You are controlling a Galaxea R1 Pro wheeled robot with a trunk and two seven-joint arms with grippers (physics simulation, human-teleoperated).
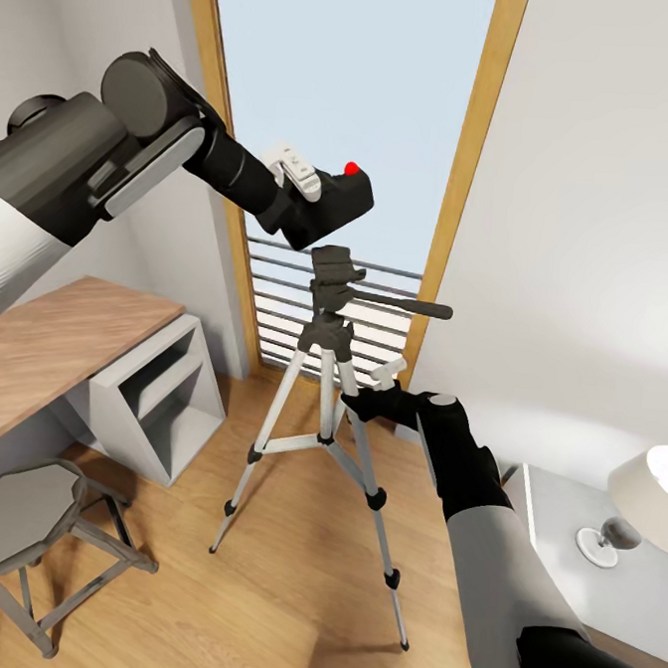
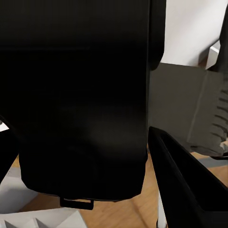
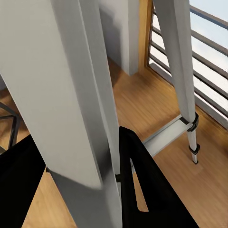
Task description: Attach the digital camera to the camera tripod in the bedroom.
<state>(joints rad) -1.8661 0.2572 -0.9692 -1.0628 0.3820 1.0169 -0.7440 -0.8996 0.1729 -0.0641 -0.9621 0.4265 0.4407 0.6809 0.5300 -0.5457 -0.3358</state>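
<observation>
1. Left gripper: my fingers are pinched on the small, chunky black digital camera with a red dot on top, raised in front of the tall wood-framed window. From the left wrist the camera body is a broad black block between my fingers.
2. Right gripper: my fingers are clamped around one thin silver-white leg of the camera tripod, just below its black head.
3. Camera hangs just above the tripod's black head with side handle, apart from it.
4. Tripod stands on the light wood floor.
5. Wood-topped white desk and short grey octagonal-seat stool on my left.
6. Grey bedside table bearing a white lamp on my right.
</observation>
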